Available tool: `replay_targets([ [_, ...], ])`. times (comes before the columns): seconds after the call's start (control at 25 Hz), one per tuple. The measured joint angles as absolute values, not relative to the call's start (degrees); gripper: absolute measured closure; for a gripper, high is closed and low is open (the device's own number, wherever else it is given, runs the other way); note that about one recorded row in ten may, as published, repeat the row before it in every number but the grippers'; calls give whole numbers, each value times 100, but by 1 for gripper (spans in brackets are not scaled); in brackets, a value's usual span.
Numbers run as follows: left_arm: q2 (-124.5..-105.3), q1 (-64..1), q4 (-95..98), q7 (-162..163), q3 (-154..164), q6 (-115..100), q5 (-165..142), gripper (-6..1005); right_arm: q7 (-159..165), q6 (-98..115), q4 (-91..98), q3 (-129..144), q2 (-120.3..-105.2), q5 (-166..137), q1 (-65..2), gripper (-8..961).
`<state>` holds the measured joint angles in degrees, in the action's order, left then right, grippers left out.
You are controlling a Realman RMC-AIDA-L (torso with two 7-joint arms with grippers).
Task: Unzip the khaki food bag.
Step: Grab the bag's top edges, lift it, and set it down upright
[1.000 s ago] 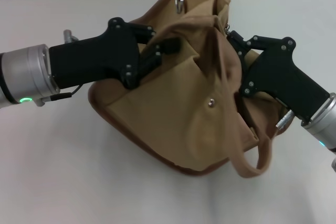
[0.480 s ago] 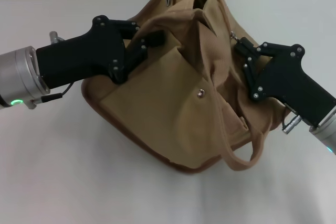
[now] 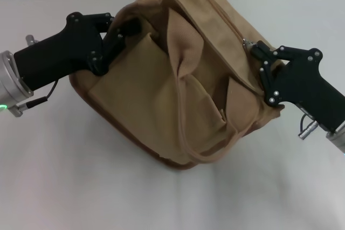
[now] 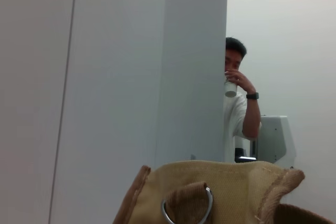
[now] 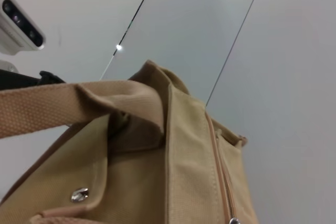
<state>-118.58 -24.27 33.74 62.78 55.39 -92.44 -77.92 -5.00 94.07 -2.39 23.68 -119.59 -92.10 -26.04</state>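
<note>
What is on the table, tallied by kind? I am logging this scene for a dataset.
Khaki food bag: 1
Robot grippers: 2, the left gripper at the bag's left side, the right gripper at its zipper end
Total: 3

The left gripper (image 3: 127, 29) is matte black plastic with angular link plates dotted by small silver screws, joined to a silver metal wrist ring with a thin black cable. The right gripper (image 3: 251, 48) looks alike, with a silver plug at its wrist.
</note>
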Motion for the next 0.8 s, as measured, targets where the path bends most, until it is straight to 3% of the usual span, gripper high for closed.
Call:
replay_targets([
  [0.8,-11841,-2151,3179,6385,5258,-9277,-7737,932,185,9457,557,2320,-11927,-9199,-2099,946],
])
